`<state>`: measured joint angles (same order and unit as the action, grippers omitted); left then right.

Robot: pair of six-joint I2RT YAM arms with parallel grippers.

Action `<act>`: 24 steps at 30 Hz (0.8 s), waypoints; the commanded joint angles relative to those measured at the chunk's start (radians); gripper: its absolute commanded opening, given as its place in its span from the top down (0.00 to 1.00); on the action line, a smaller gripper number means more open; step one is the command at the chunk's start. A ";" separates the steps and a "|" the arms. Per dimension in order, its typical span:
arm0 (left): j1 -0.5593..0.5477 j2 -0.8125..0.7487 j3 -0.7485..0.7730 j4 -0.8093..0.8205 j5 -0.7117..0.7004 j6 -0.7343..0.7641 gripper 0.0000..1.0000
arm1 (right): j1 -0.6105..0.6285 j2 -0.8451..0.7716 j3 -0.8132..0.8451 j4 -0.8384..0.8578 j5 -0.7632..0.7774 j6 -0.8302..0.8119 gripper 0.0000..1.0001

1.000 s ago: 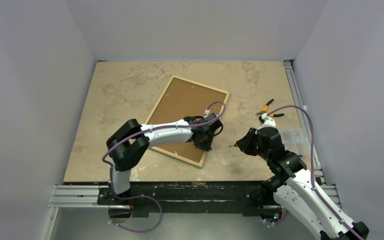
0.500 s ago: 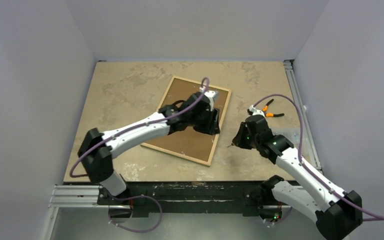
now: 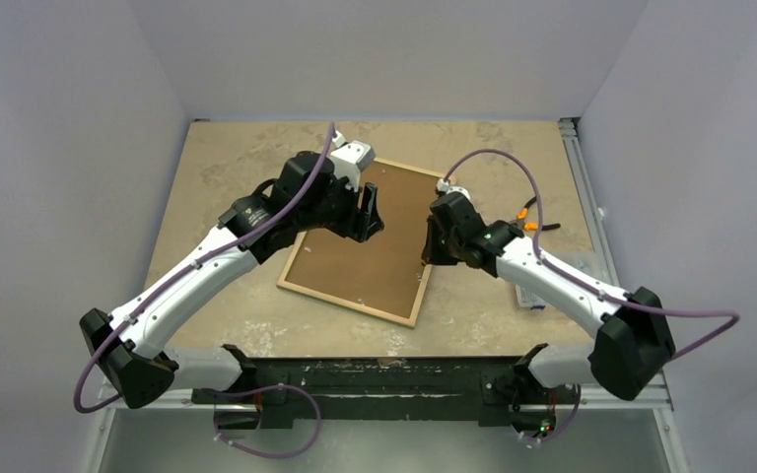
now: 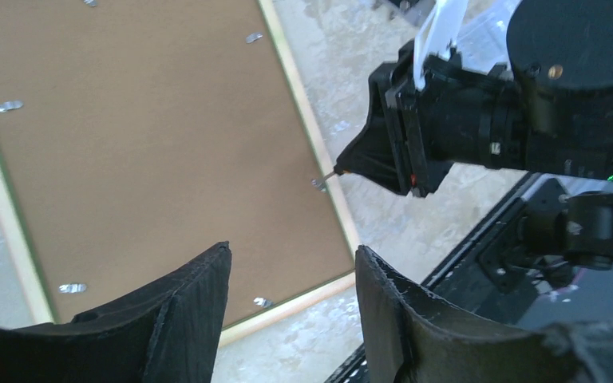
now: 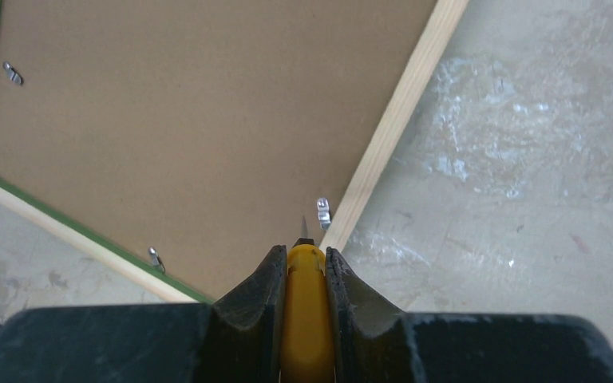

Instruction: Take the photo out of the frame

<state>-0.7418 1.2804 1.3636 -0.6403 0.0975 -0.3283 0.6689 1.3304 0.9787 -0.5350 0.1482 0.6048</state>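
Note:
The frame [image 3: 345,304] lies face down on the table, its light wood back edge up. The photo's brown fibreboard back [image 3: 365,266] fills it, held by small metal tabs. My left gripper [image 3: 370,212] is open and empty, above the far part of the back [image 4: 152,144]; it also shows in its own wrist view [image 4: 291,249]. My right gripper [image 3: 429,251] is shut on a yellow-handled screwdriver [image 5: 305,319]. The screwdriver's tip is just beside a metal tab [image 5: 323,211] at the frame's right edge [image 5: 389,128]. The photo's printed side is hidden.
Orange-handled pliers [image 3: 530,212] lie on the table right of the frame, behind my right arm. A clear plastic box [image 3: 534,294] shows partly under that arm. Other tabs [image 5: 154,257] sit along the back's edges. A metal rail [image 3: 580,177] runs along the table's right side.
Both arms have stretched out over the frame. My left gripper moved from the frame's near right corner to its far part. My right gripper moved left with the screwdriver to the frame's right edge.

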 commanded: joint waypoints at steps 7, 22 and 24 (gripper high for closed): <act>-0.065 -0.075 -0.045 -0.011 -0.192 0.155 0.39 | 0.009 0.163 0.211 -0.078 0.136 -0.066 1.00; -0.087 -0.035 -0.049 -0.012 -0.217 0.166 0.36 | 0.010 0.173 0.153 -0.081 0.120 -0.045 1.00; -0.087 -0.034 -0.049 -0.014 -0.217 0.166 0.36 | 0.011 0.166 0.140 -0.078 0.119 -0.046 1.00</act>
<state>-0.8257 1.2434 1.3144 -0.6754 -0.1055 -0.1799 0.6739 1.5314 1.1378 -0.6209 0.2687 0.5575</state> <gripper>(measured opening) 0.635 0.155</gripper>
